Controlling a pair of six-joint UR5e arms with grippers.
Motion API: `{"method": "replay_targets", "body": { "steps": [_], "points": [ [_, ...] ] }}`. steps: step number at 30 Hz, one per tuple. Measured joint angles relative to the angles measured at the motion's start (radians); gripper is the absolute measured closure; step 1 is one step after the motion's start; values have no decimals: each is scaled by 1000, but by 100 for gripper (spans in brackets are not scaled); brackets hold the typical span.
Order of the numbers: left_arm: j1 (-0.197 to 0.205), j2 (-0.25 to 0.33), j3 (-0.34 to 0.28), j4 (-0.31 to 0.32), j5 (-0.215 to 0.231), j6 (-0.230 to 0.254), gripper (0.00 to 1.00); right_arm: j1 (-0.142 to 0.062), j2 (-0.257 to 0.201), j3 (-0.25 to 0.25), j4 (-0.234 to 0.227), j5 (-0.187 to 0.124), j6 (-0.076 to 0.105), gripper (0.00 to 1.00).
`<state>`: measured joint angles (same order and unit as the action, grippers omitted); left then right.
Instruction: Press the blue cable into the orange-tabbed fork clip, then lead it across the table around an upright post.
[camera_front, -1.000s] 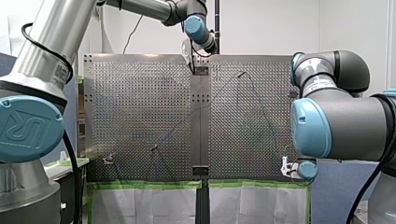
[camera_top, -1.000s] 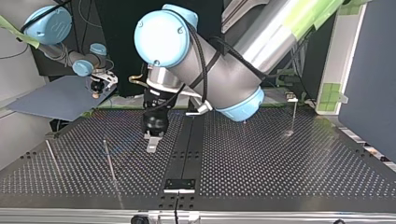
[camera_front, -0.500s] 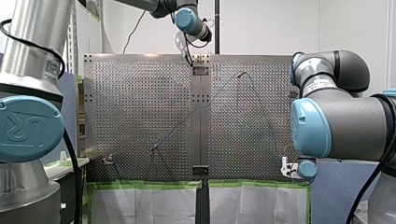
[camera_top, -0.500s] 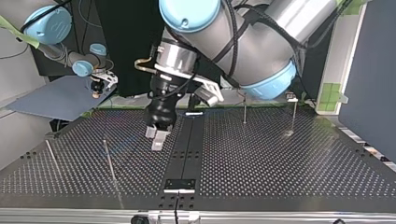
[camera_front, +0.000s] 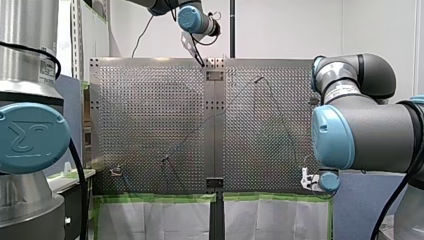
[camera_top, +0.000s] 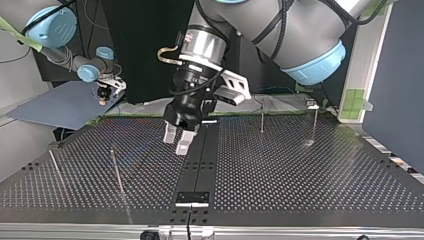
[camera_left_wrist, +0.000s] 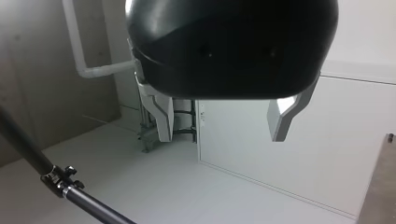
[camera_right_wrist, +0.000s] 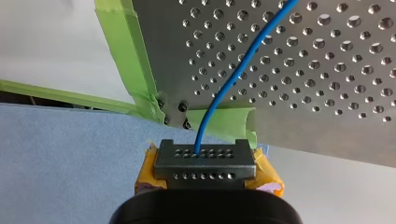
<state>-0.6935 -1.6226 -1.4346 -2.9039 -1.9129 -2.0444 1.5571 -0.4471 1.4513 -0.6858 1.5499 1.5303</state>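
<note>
Two grippers, one engaged. The right gripper (camera_right_wrist: 204, 156), off the perforated table's (camera_right_wrist: 327, 70) corner, is clamped on the blue cable (camera_right_wrist: 233, 79), which runs straight ahead across the plate. The left gripper (camera_top: 179, 141) hangs above mid-table, fingers apart and empty.

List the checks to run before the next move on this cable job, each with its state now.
1. Right gripper shut on the blue cable: ok; the cable runs out of it over the table corner.
2. Left gripper open and empty: ok; fingers apart, nothing between them.
3. Left gripper off the table: ok; in the top view it hangs above the perforated surface.
4. Cable seated in the orange-tabbed fork clip: cannot tell; no view shows the clip clearly.
5. Cable led around an upright post: cannot tell; its run across the table is too faint.
</note>
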Motion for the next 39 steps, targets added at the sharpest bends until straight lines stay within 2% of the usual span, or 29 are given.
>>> {"method": "replay_targets", "body": {
  "steps": [8,16,39],
  "points": [
    [11,-5,-75,75,5,-9,1,1,0,0,1,-2,0,100],
    [18,-28,-159,159,-7,6,1,1,1,-1,1,-5,0,100],
    [33,-30,-388,388,-8,21,1,4,1,-5,3,-5,1,100]
  ]
}}
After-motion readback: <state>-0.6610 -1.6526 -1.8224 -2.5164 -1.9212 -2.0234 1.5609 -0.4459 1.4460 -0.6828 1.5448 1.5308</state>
